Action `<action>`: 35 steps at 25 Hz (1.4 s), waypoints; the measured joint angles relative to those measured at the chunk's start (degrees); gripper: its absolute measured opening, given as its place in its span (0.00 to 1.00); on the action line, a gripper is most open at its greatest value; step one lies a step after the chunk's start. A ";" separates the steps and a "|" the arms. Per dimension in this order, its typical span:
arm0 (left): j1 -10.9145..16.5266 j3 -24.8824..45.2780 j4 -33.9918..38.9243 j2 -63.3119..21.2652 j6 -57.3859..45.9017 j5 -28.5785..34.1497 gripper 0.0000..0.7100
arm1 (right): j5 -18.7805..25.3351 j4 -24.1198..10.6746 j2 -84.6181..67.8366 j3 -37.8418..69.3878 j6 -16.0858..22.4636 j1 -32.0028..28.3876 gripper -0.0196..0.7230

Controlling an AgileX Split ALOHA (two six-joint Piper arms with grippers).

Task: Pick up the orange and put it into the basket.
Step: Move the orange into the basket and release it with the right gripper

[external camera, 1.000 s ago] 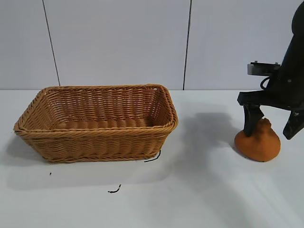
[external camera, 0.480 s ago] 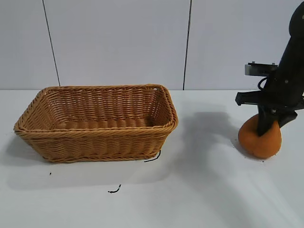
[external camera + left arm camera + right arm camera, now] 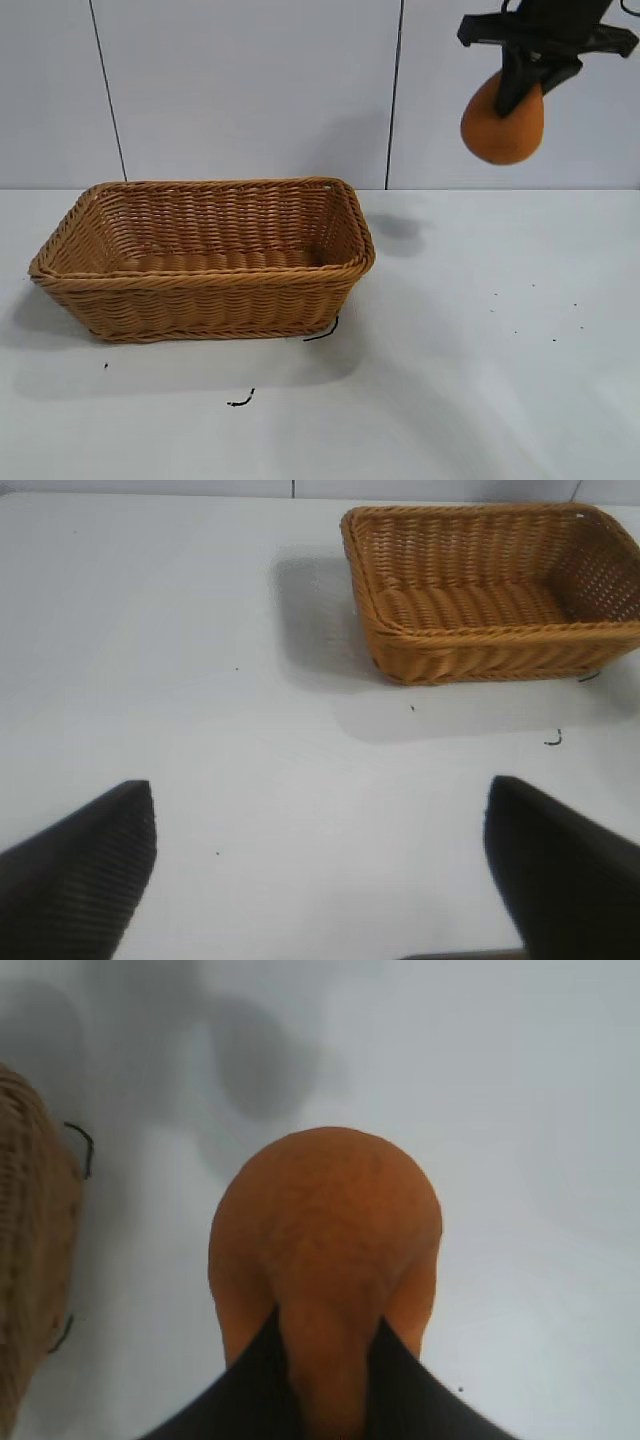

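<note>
While clamped in the right gripper (image 3: 520, 78), the orange (image 3: 502, 122) is held aloft.
The basket (image 3: 205, 257) is seen far left on the table (image 3: 480, 380); the left gripper (image 3: 320, 865) is spread apart.

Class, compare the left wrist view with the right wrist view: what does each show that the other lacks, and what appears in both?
Only the left wrist view shows the whole basket, nothing in it, and the open left gripper low over bare table. Only the right wrist view shows the orange pinched in the right gripper, high above its shadow. Both share the white table, the basket (just an edge in the right view) and the dark thread scraps beside it.
</note>
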 joint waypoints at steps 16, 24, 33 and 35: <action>0.00 0.00 0.00 0.00 0.00 0.00 0.90 | -15.87 1.81 14.09 -0.22 1.15 19.81 0.11; 0.00 0.00 0.00 0.00 0.00 0.00 0.90 | -16.38 1.87 18.14 -0.66 1.15 20.12 0.32; 0.00 0.00 0.00 0.00 0.00 0.00 0.90 | -7.04 1.06 18.21 -13.52 1.15 20.12 0.95; 0.00 0.00 0.00 0.00 0.00 0.00 0.90 | -4.03 -0.70 18.09 -17.29 2.58 19.69 0.95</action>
